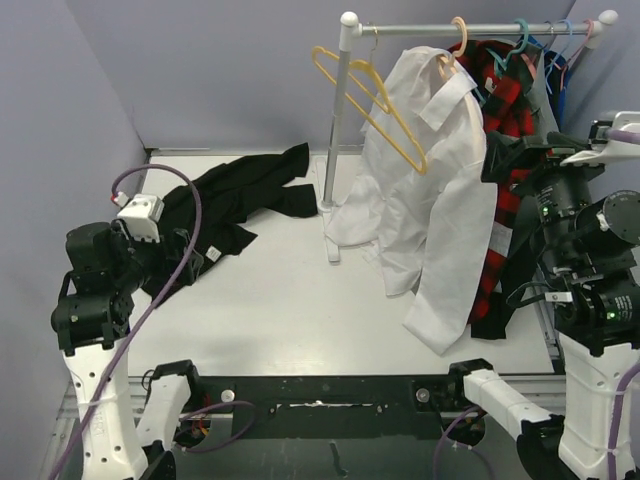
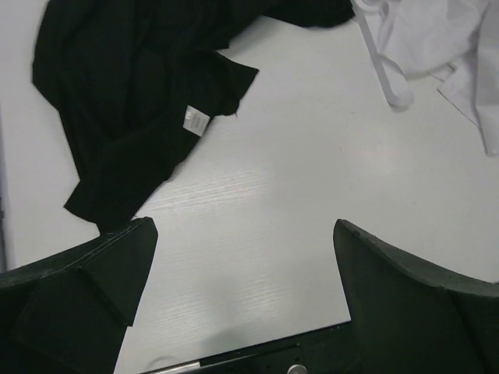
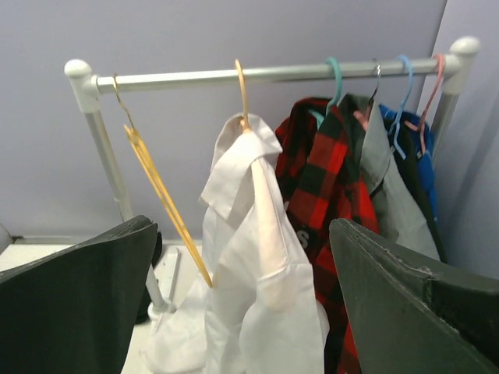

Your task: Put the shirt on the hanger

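Hanger (image 3: pixel 242 93) arms under shirt (image 3: pixel 265 296)

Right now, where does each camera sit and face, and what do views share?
Top external: above and behind the bases, looking down on the table; left arm and right arm show.
Left wrist: over the table, facing the black garment; open left gripper shows.
Right wrist: raised, facing the rail, shirt and hanger; open right gripper shows.
Shared: top view also shows garment and shirt.
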Action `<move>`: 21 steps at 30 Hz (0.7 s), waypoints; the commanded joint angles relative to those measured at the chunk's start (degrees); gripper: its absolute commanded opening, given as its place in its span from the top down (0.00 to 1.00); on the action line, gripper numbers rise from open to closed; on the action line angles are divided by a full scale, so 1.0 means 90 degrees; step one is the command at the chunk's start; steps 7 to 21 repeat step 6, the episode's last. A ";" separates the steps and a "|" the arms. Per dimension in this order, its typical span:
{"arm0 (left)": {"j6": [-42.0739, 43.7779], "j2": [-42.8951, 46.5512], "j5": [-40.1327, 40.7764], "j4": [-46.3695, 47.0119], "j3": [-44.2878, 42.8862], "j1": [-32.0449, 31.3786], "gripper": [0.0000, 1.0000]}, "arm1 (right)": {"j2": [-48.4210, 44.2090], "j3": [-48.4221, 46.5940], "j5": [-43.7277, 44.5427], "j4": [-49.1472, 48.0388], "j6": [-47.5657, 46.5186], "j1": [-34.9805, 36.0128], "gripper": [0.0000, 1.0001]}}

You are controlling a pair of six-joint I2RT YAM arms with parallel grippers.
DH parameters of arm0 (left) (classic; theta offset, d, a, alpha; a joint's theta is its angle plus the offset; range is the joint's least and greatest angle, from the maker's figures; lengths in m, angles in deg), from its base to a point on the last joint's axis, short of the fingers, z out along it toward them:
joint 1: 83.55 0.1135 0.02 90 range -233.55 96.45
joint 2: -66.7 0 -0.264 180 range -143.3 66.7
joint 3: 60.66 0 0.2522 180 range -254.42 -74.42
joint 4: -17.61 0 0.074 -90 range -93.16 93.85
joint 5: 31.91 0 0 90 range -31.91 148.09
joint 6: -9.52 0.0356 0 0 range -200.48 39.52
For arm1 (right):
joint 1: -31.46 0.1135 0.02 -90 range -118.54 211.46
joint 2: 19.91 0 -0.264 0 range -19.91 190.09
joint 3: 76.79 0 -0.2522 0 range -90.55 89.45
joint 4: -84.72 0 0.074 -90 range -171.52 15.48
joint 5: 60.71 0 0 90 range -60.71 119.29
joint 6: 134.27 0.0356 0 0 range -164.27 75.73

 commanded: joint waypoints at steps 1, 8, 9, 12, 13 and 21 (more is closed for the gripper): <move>-0.0523 0.0306 0.0674 0.1053 0.0075 0.0352 0.02 | -0.0172 0.0408 0.0486 -0.0103 -0.0059 0.0315 0.02; -0.0871 0.0324 0.0789 0.1116 0.0230 0.0536 0.02 | -0.0487 0.0813 0.1159 0.0172 -0.0409 0.0681 0.02; -0.0871 0.0324 0.0789 0.1116 0.0230 0.0536 0.02 | -0.0487 0.0813 0.1159 0.0172 -0.0409 0.0681 0.02; -0.0871 0.0324 0.0789 0.1116 0.0230 0.0536 0.02 | -0.0487 0.0813 0.1159 0.0172 -0.0409 0.0681 0.02; -0.0871 0.0324 0.0789 0.1116 0.0230 0.0536 0.02 | -0.0487 0.0813 0.1159 0.0172 -0.0409 0.0681 0.02; -0.0871 0.0324 0.0789 0.1116 0.0230 0.0536 0.02 | -0.0487 0.0813 0.1159 0.0172 -0.0409 0.0681 0.02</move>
